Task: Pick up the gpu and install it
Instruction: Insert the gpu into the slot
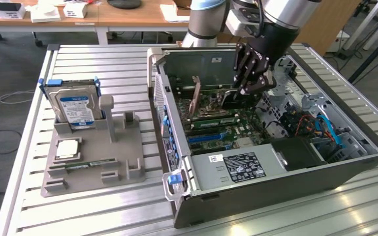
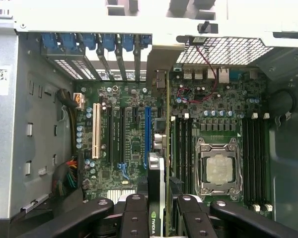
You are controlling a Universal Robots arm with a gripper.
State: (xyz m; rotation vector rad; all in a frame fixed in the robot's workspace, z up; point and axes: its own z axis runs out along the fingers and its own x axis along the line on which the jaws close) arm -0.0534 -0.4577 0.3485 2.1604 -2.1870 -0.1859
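Green gpu [image 2: 155,178] clamped edge-on in gripper [image 2: 161,204], over motherboard [image 2: 134,146]; best kept upright, parallel to motherboard's slots [image 2: 147,134], lowered evenly.

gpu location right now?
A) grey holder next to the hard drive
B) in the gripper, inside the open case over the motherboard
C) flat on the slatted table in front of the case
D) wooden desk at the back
B: the gripper is closed on the gpu inside the open case, and the wrist view shows the card edge-on between the fingers above the motherboard.
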